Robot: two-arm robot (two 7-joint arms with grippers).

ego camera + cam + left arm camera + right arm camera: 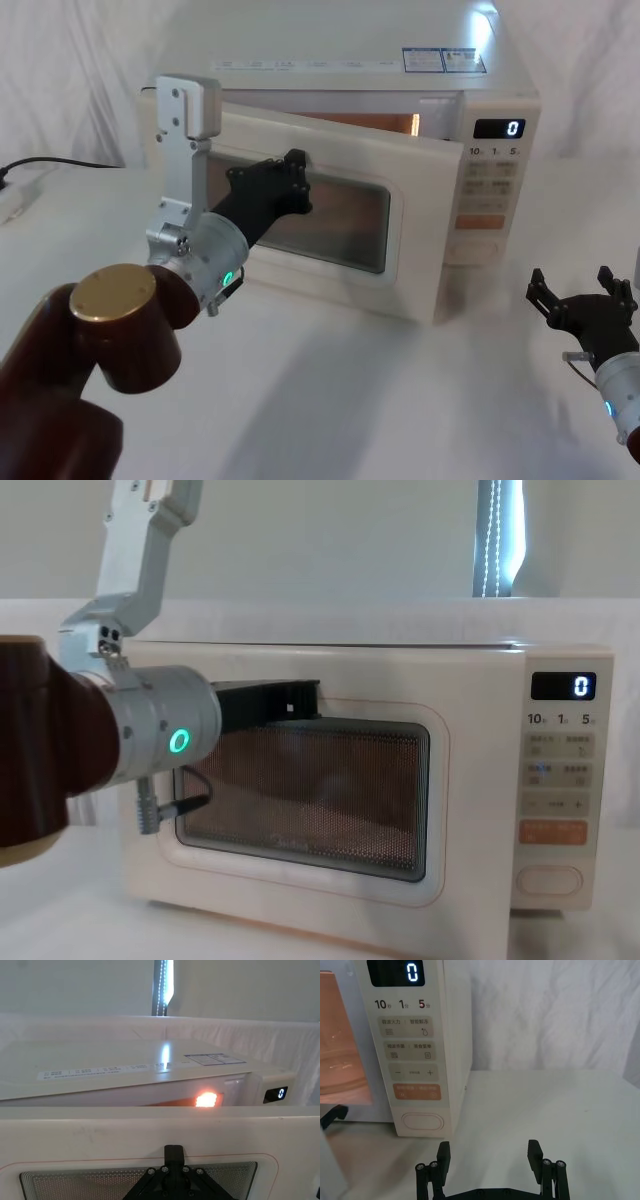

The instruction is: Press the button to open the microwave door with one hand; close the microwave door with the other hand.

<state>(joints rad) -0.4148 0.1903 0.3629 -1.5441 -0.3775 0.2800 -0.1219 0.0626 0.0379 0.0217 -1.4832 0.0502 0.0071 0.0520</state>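
Observation:
The microwave door (412,262) stands ajar, hinged at the left, with the lit cavity showing above its top edge (100,1130). My left gripper (297,182) is shut, and its fingertips (173,1153) are at the door's pale frame, just above the middle of the dark window (330,800). My right gripper (577,296) hangs open and empty low over the table, in front of the control panel and a little to its right. In the right wrist view its fingers (443,1152) are short of the oval door button (422,1121) at the panel's bottom. The display (563,687) reads 0.
The cream microwave (350,70) sits on a white cloth-covered table (380,400). A black cable (50,162) and a white power strip lie at the far left. White cloth hangs behind. Open table lies to the microwave's right (545,1105).

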